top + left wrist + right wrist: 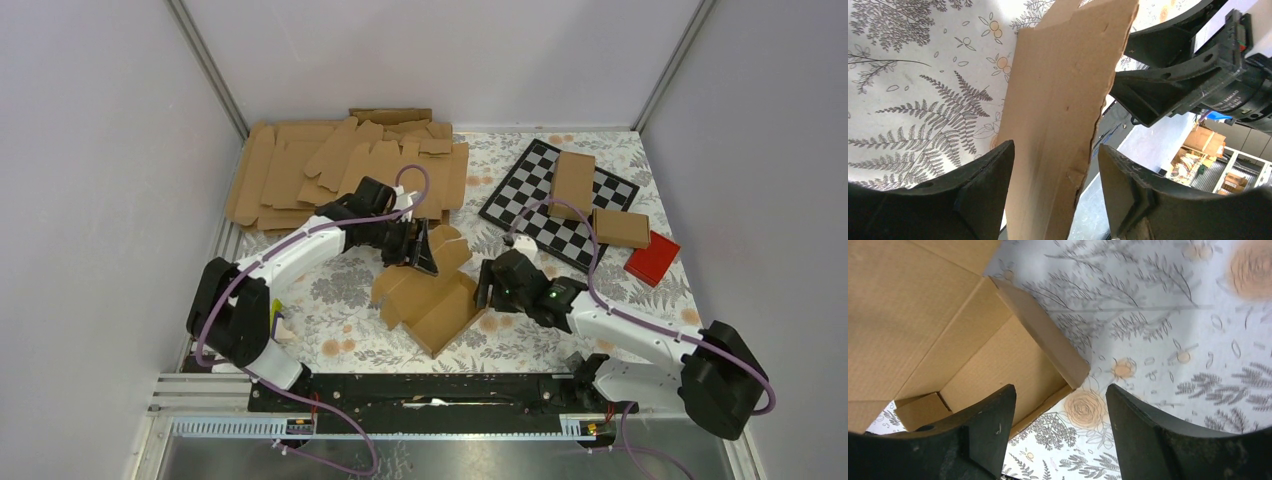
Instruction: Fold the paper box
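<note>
The paper box [430,292], brown cardboard and partly folded with its walls raised, lies at the table's middle. My left gripper [421,246] is at its far edge. In the left wrist view the left gripper [1055,145] is open, with an upright flap of the box [1063,90] standing between its fingers; the left finger is next to the flap and the right finger is apart from it. My right gripper [487,285] is by the box's right side. In the right wrist view the right gripper [1060,386] is open and empty over the tablecloth, next to the box's corner [948,325].
A pile of flat brown blanks [340,170] lies at the back left. A checkerboard [525,185] at the back right bears two folded cartons [572,180] [620,228]. A red block [652,258] lies beside it. Grey walls close in the table.
</note>
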